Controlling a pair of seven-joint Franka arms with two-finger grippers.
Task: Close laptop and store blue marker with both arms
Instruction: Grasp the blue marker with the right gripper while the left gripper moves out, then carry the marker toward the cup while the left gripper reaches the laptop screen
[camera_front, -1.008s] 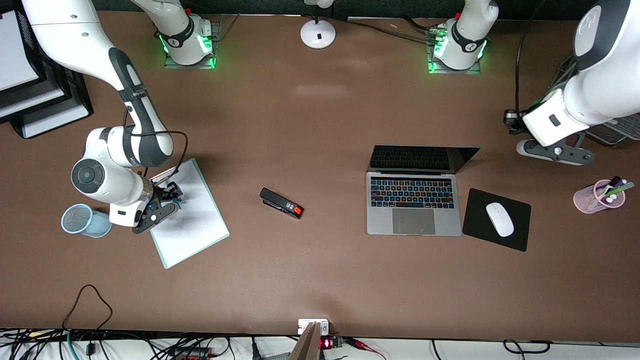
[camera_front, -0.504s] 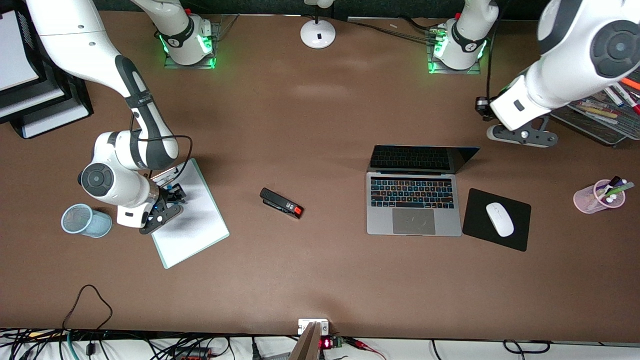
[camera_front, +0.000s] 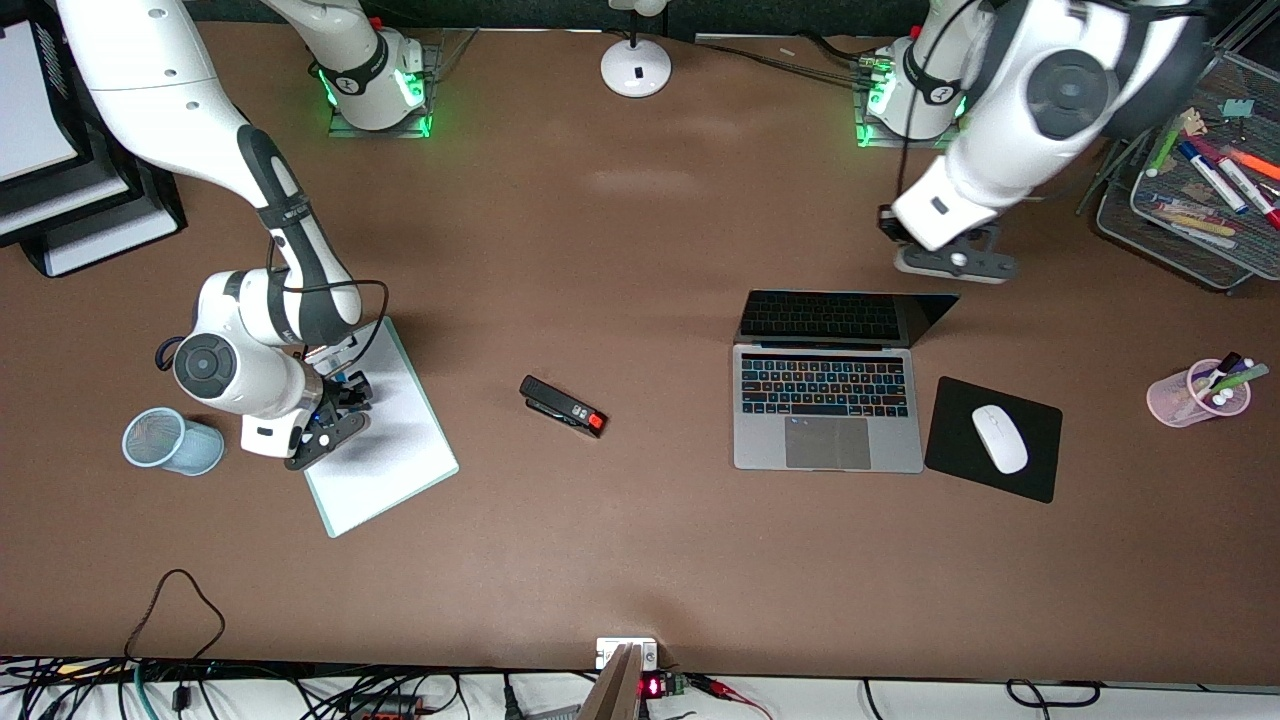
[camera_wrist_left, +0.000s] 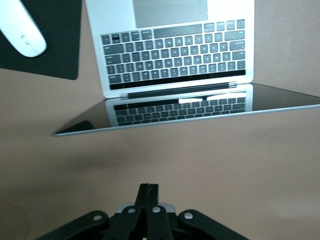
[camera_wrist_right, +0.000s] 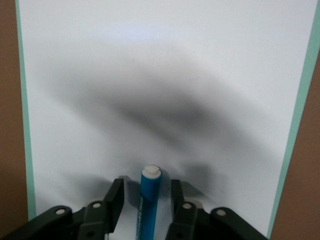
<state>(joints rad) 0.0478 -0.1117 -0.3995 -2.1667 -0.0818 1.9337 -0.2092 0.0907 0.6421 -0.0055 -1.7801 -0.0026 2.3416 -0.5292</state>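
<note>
I see the blue marker (camera_wrist_right: 149, 200) lying on the white clipboard (camera_front: 385, 440) toward the right arm's end of the bench (camera_front: 640, 540), its white end pointing away from the wrist. My right hand (camera_wrist_right: 146, 200) is down over the clipboard with a finger on either side of the marker; the fingers (camera_wrist_right: 114, 200) stand narrowly apart and a sliver of gap shows on each side. A blue mesh cup (camera_front: 170, 441) stands upright beside that arm. The laptop (camera_front: 826, 400) sits open toward the left arm's end, keys lit, with a black stapler (camera_front: 563, 406) between it and the clipboard and a white mouse (camera_front: 999, 438) on a black mouse pad (camera_front: 1040, 478) just beside it. My left hand (camera_wrist_left: 148, 200) hangs above the bench by the laptop's raised lid, fingers pressed together, holding nothing.
</note>
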